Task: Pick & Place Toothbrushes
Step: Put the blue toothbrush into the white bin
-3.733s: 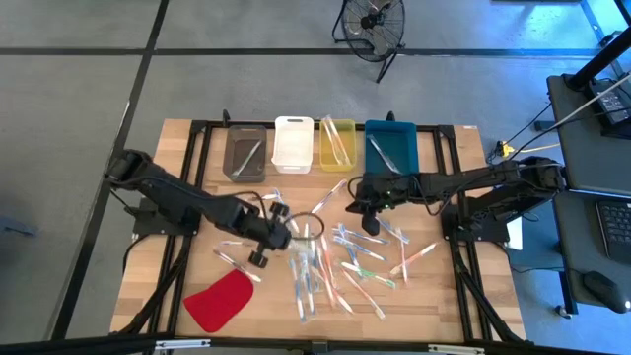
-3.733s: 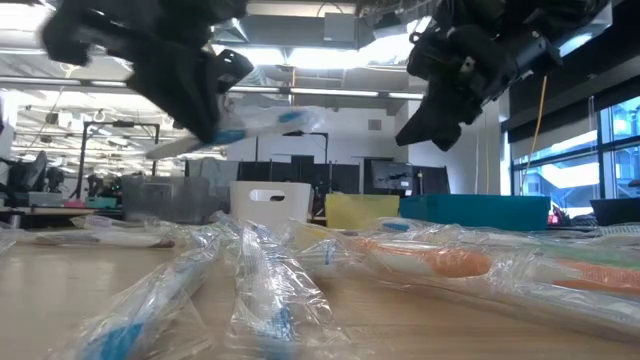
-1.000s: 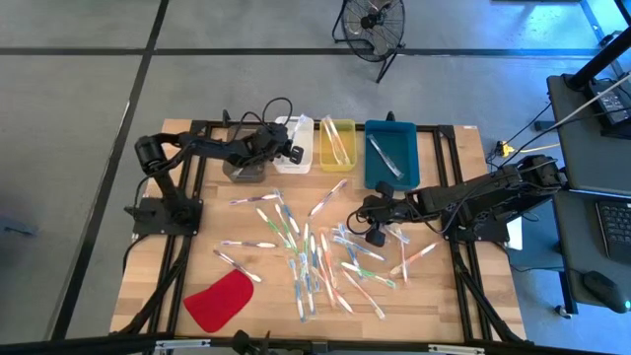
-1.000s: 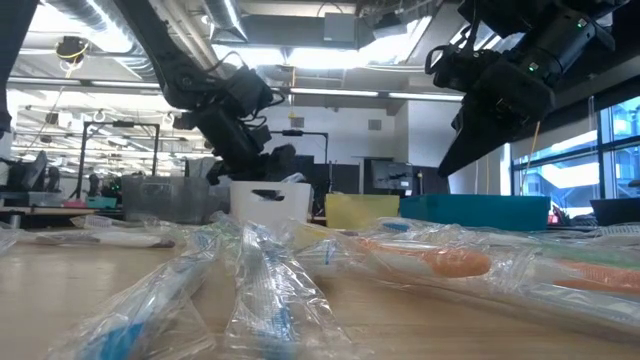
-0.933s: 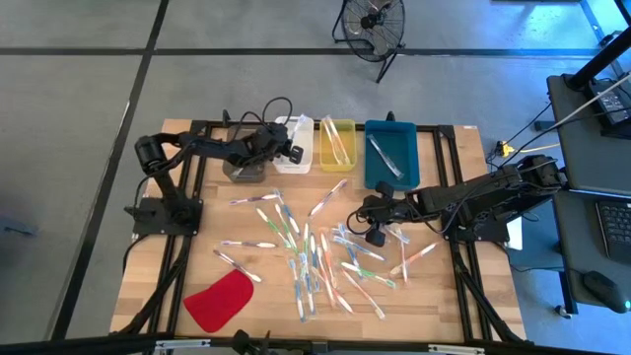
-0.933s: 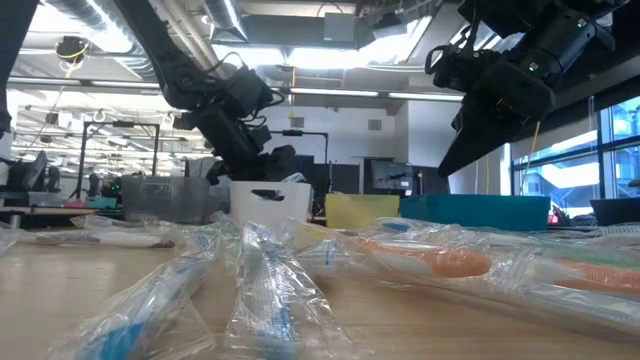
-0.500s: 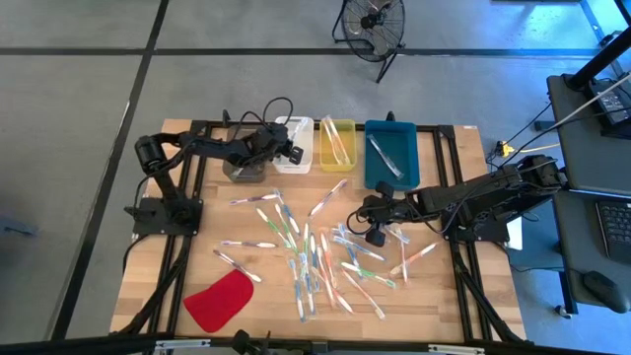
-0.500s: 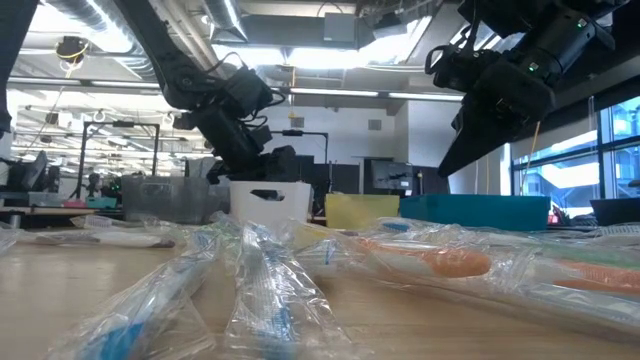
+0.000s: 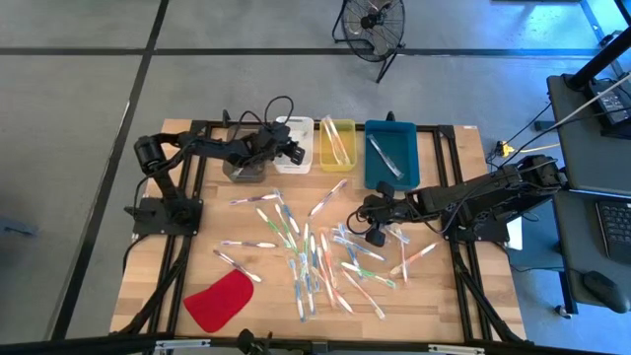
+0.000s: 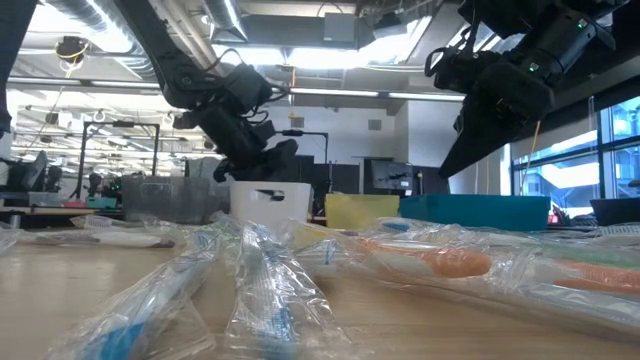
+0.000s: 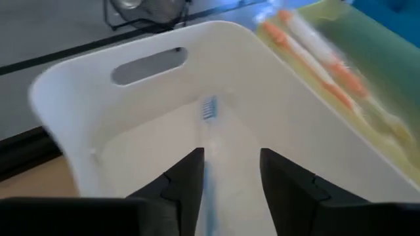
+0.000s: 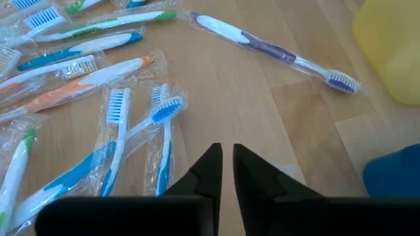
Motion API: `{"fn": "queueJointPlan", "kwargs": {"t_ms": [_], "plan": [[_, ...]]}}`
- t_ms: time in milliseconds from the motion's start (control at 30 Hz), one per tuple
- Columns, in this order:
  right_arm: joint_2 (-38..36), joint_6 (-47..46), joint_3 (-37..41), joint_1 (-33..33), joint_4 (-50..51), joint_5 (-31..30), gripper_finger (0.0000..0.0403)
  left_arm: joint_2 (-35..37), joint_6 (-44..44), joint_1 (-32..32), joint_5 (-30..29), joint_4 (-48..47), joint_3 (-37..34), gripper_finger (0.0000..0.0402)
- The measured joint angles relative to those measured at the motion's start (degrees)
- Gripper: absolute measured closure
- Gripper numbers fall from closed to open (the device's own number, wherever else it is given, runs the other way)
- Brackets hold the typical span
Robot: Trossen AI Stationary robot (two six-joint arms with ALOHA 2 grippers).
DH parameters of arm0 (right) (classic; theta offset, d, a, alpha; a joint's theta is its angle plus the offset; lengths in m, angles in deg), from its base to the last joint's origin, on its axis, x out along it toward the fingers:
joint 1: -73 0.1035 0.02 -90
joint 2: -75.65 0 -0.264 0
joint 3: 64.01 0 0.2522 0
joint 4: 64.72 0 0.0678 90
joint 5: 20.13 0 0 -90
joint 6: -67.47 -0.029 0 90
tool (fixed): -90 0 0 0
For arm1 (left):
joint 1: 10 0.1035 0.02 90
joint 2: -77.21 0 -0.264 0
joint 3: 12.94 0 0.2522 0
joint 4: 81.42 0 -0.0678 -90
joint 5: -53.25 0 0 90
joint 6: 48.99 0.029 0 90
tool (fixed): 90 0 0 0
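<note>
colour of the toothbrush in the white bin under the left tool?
Blue bristles and handle on the toothbrush in the white bin; left wrist view shows it best.

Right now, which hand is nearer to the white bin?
The left. The left hand hangs right over the white bin at the table's far side. The right hand is well away, above the loose toothbrushes mid-table.

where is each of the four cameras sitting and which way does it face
High view: above, facing straight down on the wooden table; both arms show.
Low view: at table height, facing the room; both arms hang overhead.
Left wrist view: over the white plastic bin, blue toothbrush inside; left gripper open.
Right wrist view: above wrapped toothbrushes; right gripper nearly shut.
Shared: the white plastic bin shows in high, low and left wrist views.
</note>
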Motion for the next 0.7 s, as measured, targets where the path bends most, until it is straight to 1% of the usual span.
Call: {"fn": "queueJointPlan", "kwargs": {"t_ms": [267,400,467,567,700], "plan": [[0.0,-0.3,0.0,0.0,0.0,0.7,0.0349,0.5,3.6,0.0,3.7,1.3,0.0,0.0247],[0.0,-1.5,0.0,0.0,0.3,0.8,0.0349,2.5,5.5,-0.4,3.8,0.9,0.0,0.0252],[0.0,-2.3,0.0,0.0,1.0,2.2,0.0353,4.0,6.9,-0.6,3.8,0.8,0.0,0.0255],[0.0,-5.3,-1.2,0.0,5.8,4.8,0.0359,6.7,8.7,-1.5,3.9,-1.3,0.0,0.026],[0.0,-9.5,-4.6,0.2,15.0,5.1,0.037,10.7,10.5,-3.5,3.8,-5.8,0.0,0.0264]]}}
